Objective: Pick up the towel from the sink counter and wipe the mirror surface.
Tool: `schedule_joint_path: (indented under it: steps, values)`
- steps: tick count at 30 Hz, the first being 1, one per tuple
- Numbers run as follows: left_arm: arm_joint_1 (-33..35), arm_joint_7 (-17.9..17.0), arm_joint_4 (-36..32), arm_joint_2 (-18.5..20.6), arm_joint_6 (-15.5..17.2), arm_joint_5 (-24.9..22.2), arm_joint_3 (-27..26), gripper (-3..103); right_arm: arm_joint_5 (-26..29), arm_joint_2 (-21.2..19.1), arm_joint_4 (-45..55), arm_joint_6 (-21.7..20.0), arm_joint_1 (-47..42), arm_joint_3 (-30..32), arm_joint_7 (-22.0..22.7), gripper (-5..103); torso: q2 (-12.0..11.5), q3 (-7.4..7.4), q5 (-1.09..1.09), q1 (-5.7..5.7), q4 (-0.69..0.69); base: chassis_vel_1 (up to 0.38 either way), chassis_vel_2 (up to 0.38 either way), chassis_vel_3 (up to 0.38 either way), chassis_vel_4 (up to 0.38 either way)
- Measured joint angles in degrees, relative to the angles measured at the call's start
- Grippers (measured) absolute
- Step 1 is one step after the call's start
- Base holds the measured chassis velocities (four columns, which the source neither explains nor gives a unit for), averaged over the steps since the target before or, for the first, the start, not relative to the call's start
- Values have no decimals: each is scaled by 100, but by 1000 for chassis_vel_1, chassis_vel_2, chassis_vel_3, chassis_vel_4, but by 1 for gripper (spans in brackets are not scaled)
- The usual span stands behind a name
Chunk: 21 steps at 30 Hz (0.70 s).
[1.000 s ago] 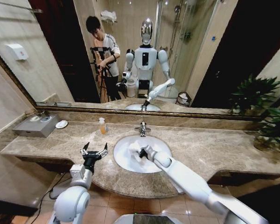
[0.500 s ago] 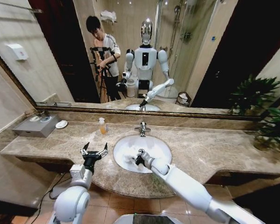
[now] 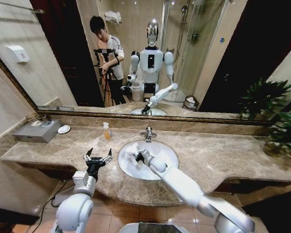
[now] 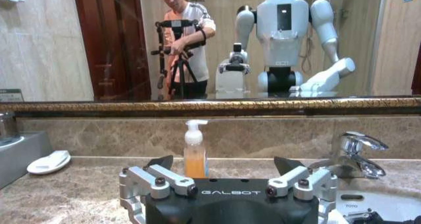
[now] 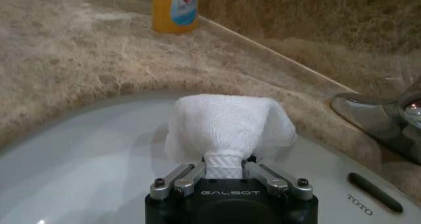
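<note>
My right gripper (image 3: 139, 156) is shut on a white towel (image 3: 132, 150), bunched up over the left part of the oval white basin (image 3: 162, 148) in the sink counter (image 3: 218, 155). In the right wrist view the towel (image 5: 227, 125) bulges out from the shut right gripper (image 5: 224, 166), near the basin's rim. My left gripper (image 3: 98, 157) stands open and holds nothing, above the counter's front edge left of the basin; the left wrist view shows this left gripper (image 4: 224, 163) facing the wall. The big mirror (image 3: 208, 58) spans the wall behind the counter.
A chrome faucet (image 3: 148, 133) stands behind the basin and an orange soap bottle (image 3: 106, 130) to its left. A grey box (image 3: 39, 130) and a small white dish (image 3: 64, 129) sit at the counter's far left. A potted plant (image 3: 281, 131) stands at the right end.
My right gripper has carried the towel a little to the left across the basin. The left arm has not moved.
</note>
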Motion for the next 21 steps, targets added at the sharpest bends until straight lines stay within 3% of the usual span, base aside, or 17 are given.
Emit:
schedule_joint_path:
  steps: [3,6,12,15,21]
  values:
    - [0,0,0,0,0,0,0,100,-40,-98,87,-20,-58,-90,-139,12,0,0,0,0,1,0,0,0,0]
    - [0,0,0,0,0,0,0,100,-140,-391,473,-149,-258,-365,-557,12,0,0,1,0,0,0,0,0,0]
    - [0,0,0,0,0,0,0,100,-116,-648,924,-421,-375,-626,-697,12,0,-1,1,-2,-1,0,0,0,0]
    - [0,0,0,0,0,0,0,100,-111,-598,858,-385,-347,-629,-654,12,0,0,1,-2,-1,0,0,0,0]
    - [0,0,0,0,0,0,0,100,-114,61,-94,53,-1,-307,-180,12,0,0,2,-1,3,0,0,0,0]
